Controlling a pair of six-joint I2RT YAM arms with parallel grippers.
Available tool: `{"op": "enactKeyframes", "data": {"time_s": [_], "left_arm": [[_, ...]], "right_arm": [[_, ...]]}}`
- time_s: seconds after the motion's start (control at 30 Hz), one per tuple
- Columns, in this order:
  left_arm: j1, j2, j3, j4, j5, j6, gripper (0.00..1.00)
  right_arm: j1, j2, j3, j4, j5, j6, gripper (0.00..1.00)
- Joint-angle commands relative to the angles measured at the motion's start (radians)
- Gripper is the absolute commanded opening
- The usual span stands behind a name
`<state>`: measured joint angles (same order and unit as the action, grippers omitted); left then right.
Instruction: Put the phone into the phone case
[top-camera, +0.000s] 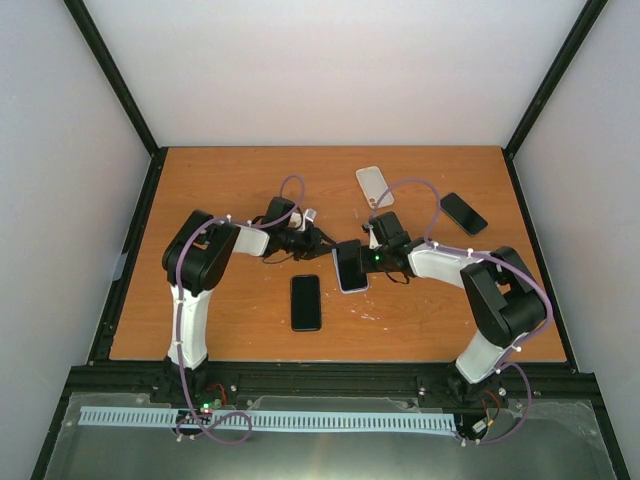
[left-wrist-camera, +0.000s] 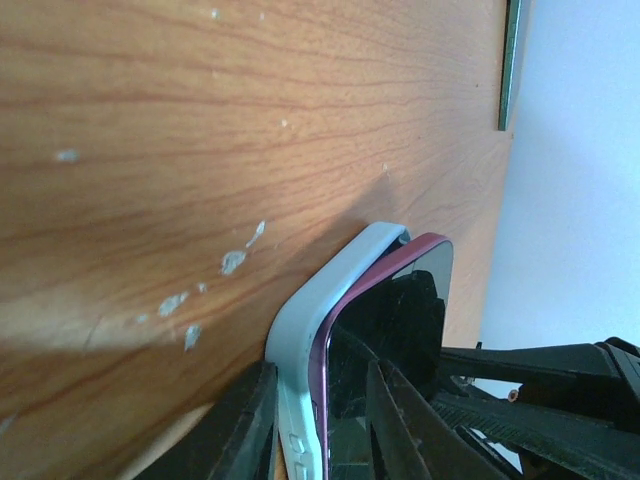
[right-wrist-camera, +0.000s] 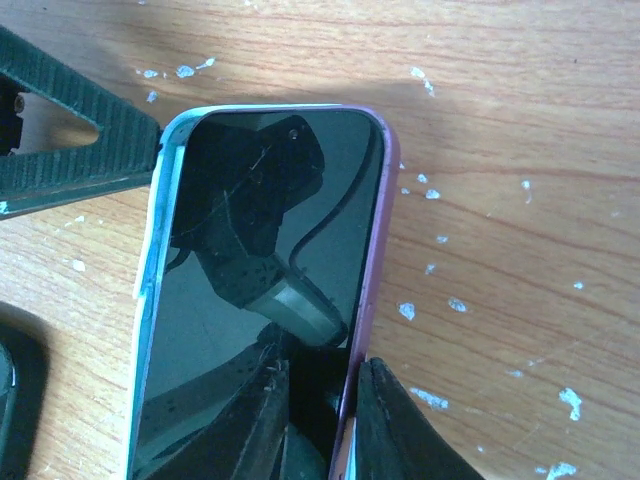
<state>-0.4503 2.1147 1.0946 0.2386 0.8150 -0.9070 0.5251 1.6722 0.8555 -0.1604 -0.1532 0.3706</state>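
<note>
Left gripper is part open around the edge of the pliable-looking phone case from 9 o'clock; right gripper pinches the phone from 3 o'clock; likely rigid, slick, fragile; edges look the safer hold.

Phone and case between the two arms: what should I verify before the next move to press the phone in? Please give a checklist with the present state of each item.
1. Left jaws shut on the case: not yet, still part open.
2. Right jaws shut on the phone: ok.
3. One long side of the phone under the case's pale rim: ok.
4. The phone's pink edge seated in the case: not ok, it stands outside the rim.
5. The phone's end near the right jaws seated: cannot tell, hidden.
6. Spare black phone apart from the pair: ok.
</note>
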Motion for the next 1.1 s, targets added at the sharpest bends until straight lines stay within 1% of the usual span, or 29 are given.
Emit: {"op": "enactKeyframes", "data": {"time_s": [0.0, 0.2, 0.33, 0.53, 0.7, 0.8, 1.0, 1.07], "left_arm": [[-0.037, 0.032, 0.055, 0.024, 0.041, 0.014, 0.26], [-0.048, 0.028, 0.062, 0.035, 0.050, 0.009, 0.27], [-0.052, 0.021, 0.054, 0.040, 0.052, 0.010, 0.29], [-0.063, 0.023, 0.043, 0.062, 0.059, -0.004, 0.30], [-0.073, 0.019, 0.036, 0.056, 0.061, -0.002, 0.30], [-0.073, -0.006, 0.033, 0.018, 0.037, 0.022, 0.31], [-0.071, -0.076, 0.004, -0.052, -0.045, 0.053, 0.35], [-0.069, -0.094, -0.015, -0.055, -0.073, 0.052, 0.38]], "right_arm": [[0.007, 0.028, -0.001, 0.094, -0.076, -0.031, 0.18], [0.007, 0.032, -0.017, 0.148, -0.169, 0.011, 0.17], [0.007, 0.041, -0.026, 0.157, -0.146, 0.006, 0.17], [0.007, 0.060, -0.027, 0.200, -0.182, 0.019, 0.17], [0.007, 0.051, -0.022, 0.173, -0.160, 0.024, 0.17], [0.003, 0.015, -0.024, 0.102, -0.096, 0.036, 0.23], [-0.010, -0.066, -0.070, 0.033, -0.077, 0.083, 0.42], [-0.011, -0.081, -0.086, 0.032, -0.075, 0.104, 0.49]]}}
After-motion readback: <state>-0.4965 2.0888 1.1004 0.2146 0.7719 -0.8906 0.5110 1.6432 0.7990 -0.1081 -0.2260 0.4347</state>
